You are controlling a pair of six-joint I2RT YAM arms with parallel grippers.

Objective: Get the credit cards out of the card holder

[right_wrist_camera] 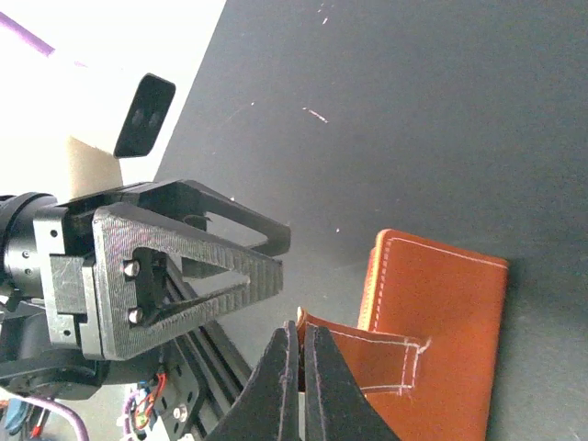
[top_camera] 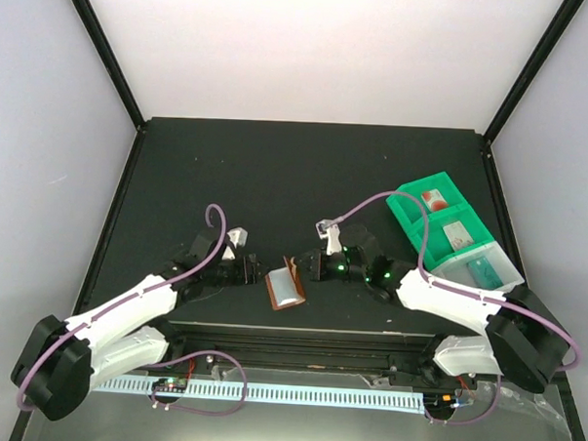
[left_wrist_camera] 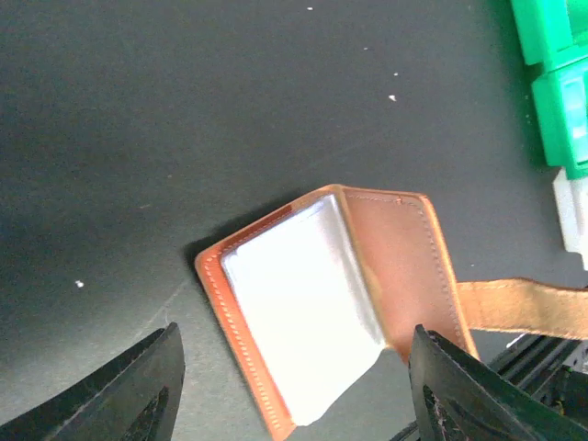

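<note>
The brown card holder point(top_camera: 284, 284) lies half open near the table's front edge, between the two grippers. In the left wrist view the holder point(left_wrist_camera: 395, 257) shows its shiny pale inner pocket point(left_wrist_camera: 303, 312); I cannot tell whether a card is inside. My left gripper point(left_wrist_camera: 294, 390) is open and empty, its fingers on either side of the holder's near end. My right gripper point(right_wrist_camera: 301, 344) is shut on the holder's snap tab point(right_wrist_camera: 367, 363), holding it up. A white card with a red mark point(top_camera: 433, 199) and a greyish-white card point(top_camera: 456, 237) lie in the green tray.
The green compartmented tray point(top_camera: 407, 218) stands at the right, with a clear section holding a teal item point(top_camera: 483, 271). Its edge shows in the left wrist view point(left_wrist_camera: 551, 83). The black rail at the table's front edge point(top_camera: 299, 338) runs just in front of the holder.
</note>
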